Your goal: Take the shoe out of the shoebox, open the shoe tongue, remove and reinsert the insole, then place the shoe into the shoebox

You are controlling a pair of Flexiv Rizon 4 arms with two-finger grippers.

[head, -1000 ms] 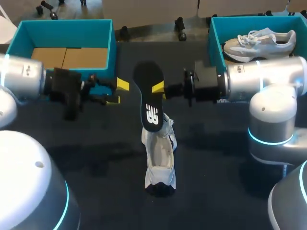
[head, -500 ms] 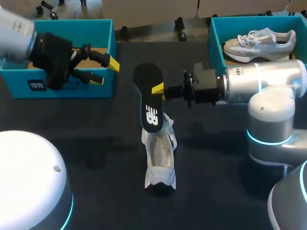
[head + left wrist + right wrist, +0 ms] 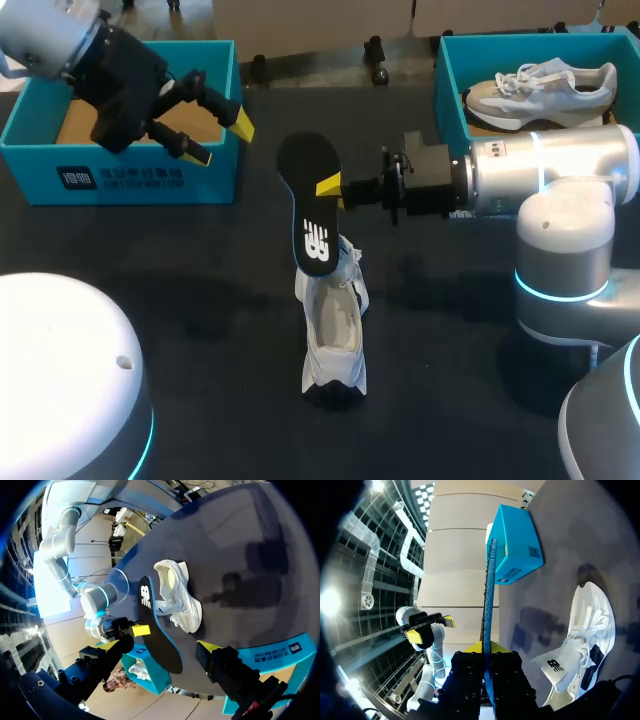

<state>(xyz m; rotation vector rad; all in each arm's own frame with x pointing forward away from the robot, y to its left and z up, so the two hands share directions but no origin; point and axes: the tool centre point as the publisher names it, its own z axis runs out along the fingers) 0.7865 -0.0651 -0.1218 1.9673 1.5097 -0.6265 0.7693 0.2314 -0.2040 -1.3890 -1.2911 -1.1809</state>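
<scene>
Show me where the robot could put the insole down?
Bare table lies between the left shoebox and the white shoe. It is crowded in the middle, where the right gripper holds the insole above the shoe.

Left claw [image 3: 220,138] spread, right claw [image 3: 323,188] clamped

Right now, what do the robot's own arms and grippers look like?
Both arms are rounded silvery-white tubes with glowing cyan rings at the joints: left arm, right arm. Each ends in a black wrist block and a black two-finger gripper with bright yellow tips: left gripper, right gripper.
</scene>
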